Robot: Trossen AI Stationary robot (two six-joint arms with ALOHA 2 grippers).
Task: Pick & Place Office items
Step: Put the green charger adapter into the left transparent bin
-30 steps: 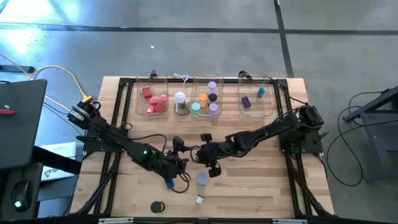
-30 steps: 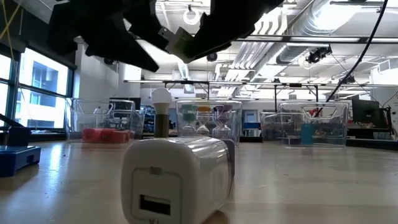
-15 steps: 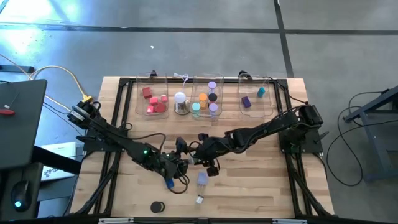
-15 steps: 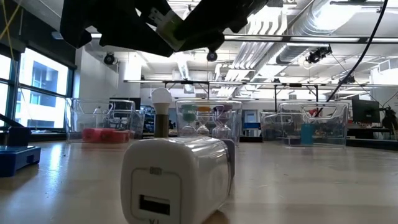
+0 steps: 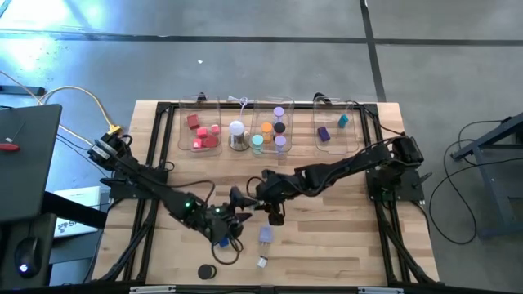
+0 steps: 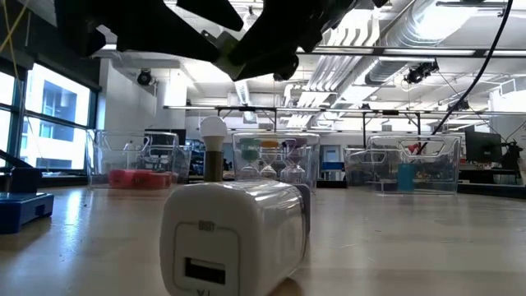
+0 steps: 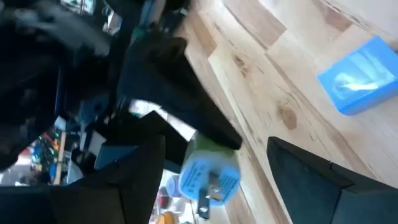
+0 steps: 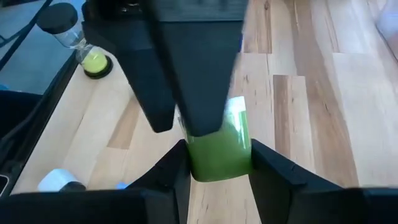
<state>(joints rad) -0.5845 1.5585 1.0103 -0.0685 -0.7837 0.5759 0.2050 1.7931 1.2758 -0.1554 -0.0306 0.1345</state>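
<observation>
My right gripper [image 8: 219, 177] is shut on a small green cylinder [image 8: 217, 146] with a blue end face [image 7: 208, 178], above the middle of the table [image 5: 255, 196]. My left gripper [image 7: 224, 186] is open and faces it at close range [image 5: 239, 206], one finger on each side of the blue end. I cannot tell whether the left gripper touches the cylinder. On the table near the near edge lie a blue block [image 5: 221, 241], a pale blue piece [image 5: 265, 234], a white block [image 5: 262, 262] and a black disc [image 5: 206, 270]. My right gripper pinches the green cylinder's side [image 8: 217, 163] between its two fingers [image 8: 171, 177], which lie across it. The cylinder is lifted clear of the table, and its blue end [image 7: 208, 178] points toward my left gripper. How far back it sits in the fingers does not show.
Clear trays stand along the far edge: red pieces [image 5: 203, 135], a white dome on a silvery base [image 5: 237, 135], coloured cylinders [image 5: 270, 131], and purple and teal pieces [image 5: 331, 129]. A black frame [image 5: 155, 163] borders the wooden table. The white block [image 6: 234, 238] fills the foreground of the low view.
My right gripper has held the green cylinder in about the same place. My left arm has shifted toward the near edge and turned its gripper toward the cylinder. The two grippers now stand closer together.
</observation>
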